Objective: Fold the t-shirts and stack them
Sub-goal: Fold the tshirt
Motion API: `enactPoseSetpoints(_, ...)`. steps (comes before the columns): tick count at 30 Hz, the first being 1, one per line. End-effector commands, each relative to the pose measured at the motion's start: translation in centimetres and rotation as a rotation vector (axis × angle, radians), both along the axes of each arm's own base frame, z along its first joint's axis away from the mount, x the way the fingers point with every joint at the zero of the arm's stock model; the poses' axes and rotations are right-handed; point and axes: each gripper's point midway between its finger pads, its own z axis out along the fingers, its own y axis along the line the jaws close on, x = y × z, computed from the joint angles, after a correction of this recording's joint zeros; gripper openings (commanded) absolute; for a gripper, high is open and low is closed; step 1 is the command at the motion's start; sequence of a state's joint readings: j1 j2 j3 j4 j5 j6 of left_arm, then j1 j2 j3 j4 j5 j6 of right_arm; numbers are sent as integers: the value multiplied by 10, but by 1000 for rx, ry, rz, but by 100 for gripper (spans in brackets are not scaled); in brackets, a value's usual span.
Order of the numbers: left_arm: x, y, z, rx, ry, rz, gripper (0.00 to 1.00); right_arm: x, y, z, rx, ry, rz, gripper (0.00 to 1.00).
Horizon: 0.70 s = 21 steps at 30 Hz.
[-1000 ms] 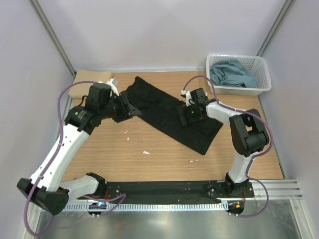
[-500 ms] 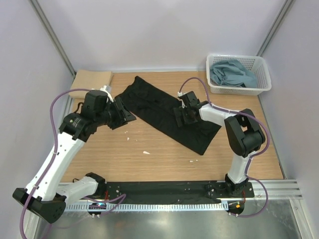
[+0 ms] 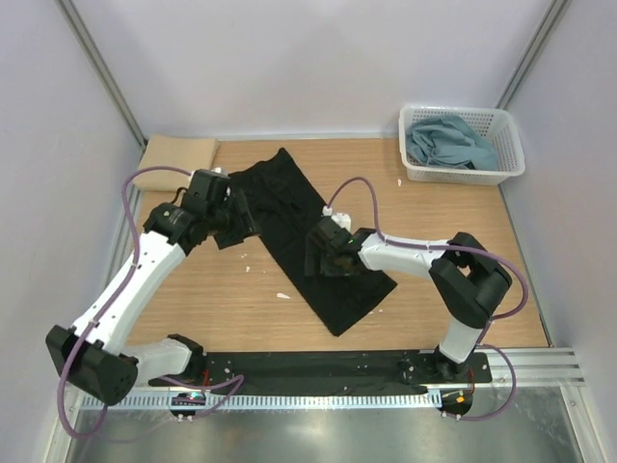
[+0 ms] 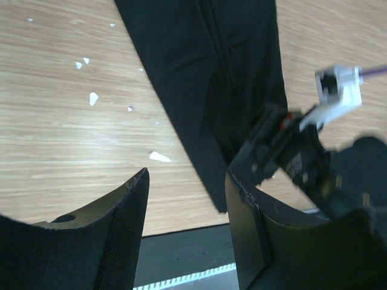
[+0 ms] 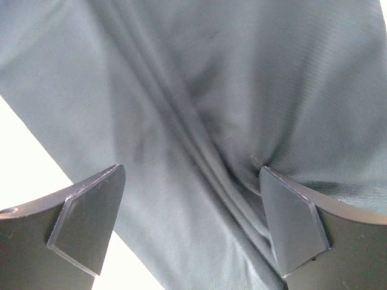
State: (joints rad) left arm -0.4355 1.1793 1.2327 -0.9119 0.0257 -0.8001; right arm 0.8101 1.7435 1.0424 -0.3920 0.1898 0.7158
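Note:
A black t-shirt (image 3: 284, 207) lies folded into a long strip, slanting from the back middle of the table toward the front. The left wrist view shows the black t-shirt (image 4: 205, 72) running away from my fingers. My left gripper (image 3: 234, 222) hovers at the strip's upper left edge, open (image 4: 184, 181), with table and the black t-shirt's edge showing in its gap. My right gripper (image 3: 323, 253) rests on the middle of the strip, jaws wide open (image 5: 190, 175) over the creased black t-shirt (image 5: 211, 90). A folded tan t-shirt (image 3: 178, 151) sits at the back left. A blue-grey t-shirt (image 3: 448, 140) fills the basket.
The white lattice basket (image 3: 509, 159) stands at the back right corner. Small white scraps (image 3: 282, 295) lie on the wood left of the strip. A black mat (image 3: 318, 368) runs along the near edge between the arm bases.
The black strip has swung round, its near end moving left and toward the front. My right gripper has slid left and nearer along it. My left gripper has moved lower.

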Motion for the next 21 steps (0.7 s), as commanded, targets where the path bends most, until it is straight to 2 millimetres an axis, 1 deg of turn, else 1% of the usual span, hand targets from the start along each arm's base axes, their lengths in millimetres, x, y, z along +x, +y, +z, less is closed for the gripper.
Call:
enactPoseSetpoints(1,22,7,-17,72,-14,10,55,-73,23,-14,49,219,-74,100)
enactPoseSetpoints(2,29,6,-20,73,-17,14,54,-73,30,-7,66,205,-62,100)
enactPoseSetpoints(3,34,7,-25,81,-16,23,53,-67,36,6,79,173,-56,100)
enactPoseSetpoints(4,39,5,-36,91,8,24,51,-62,40,21,102,140,-47,100)
enactPoseSetpoints(5,48,2,-38,85,-10,27,47,-55,41,34,104,96,-17,100)
enactPoseSetpoints(6,52,0,-42,83,-8,28,44,-42,42,54,95,31,-11,100)
enactPoseSetpoints(7,61,-5,-44,73,-13,35,42,-33,39,74,88,-33,4,100)
enactPoseSetpoints(8,67,-8,-55,77,9,38,37,-27,35,86,58,-83,40,100)
enactPoseSetpoints(9,72,-10,-61,76,17,42,34,-17,28,100,25,-141,40,99)
enactPoseSetpoints(10,80,-14,-62,64,9,50,33,-11,22,109,14,-171,45,99)
enactPoseSetpoints(11,85,-17,-76,73,37,54,30,-3,13,121,14,-201,34,99)
enactPoseSetpoints(12,90,-18,-82,71,43,58,30,2,1,122,-20,-217,48,98)
enactPoseSetpoints(13,95,-21,-85,66,48,60,30,6,-7,123,-34,-224,49,96)
enactPoseSetpoints(14,99,-22,-93,75,66,64,28,8,-13,126,-35,-235,64,95)
enactPoseSetpoints(15,102,-23,-111,97,108,65,27,17,-29,120,-64,-234,67,94)
enactPoseSetpoints(16,108,-24,-115,106,116,68,26,19,-37,118,-80,-231,66,92)
enactPoseSetpoints(17,110,-21,-122,129,130,84,24,23,-47,117,-96,-228,58,87)
enactPoseSetpoints(18,112,-22,-137,147,163,86,23,27,-61,114,-115,-221,39,84)
enactPoseSetpoints(19,116,-23,-138,149,162,89,22,31,-70,115,-131,-225,44,80)
enactPoseSetpoints(20,118,-23,-143,156,167,94,21,34,-76,115,-137,-230,35,71)
enactPoseSetpoints(21,121,-23,-149,159,176,100,20,35,-82,116,-139,-240,36,69)
